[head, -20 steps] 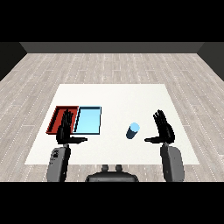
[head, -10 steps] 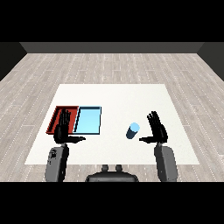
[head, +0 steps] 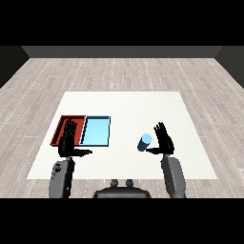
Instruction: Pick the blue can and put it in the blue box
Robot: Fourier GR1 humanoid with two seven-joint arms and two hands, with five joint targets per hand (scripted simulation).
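Small blue cylindrical can [head: 145, 142] upright at nine o'clock of black right hand [head: 164, 141], just beside, fingers spread, nothing held. Best closing around mid-body before lifting toward shallow light blue tray [head: 96, 130] at nine o'clock. Black left hand [head: 67, 142] open too.

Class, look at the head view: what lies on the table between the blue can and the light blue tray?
Nothing. In the head view, the stretch of white table between the blue can and the light blue tray is bare; the right hand sits on the can's other side.
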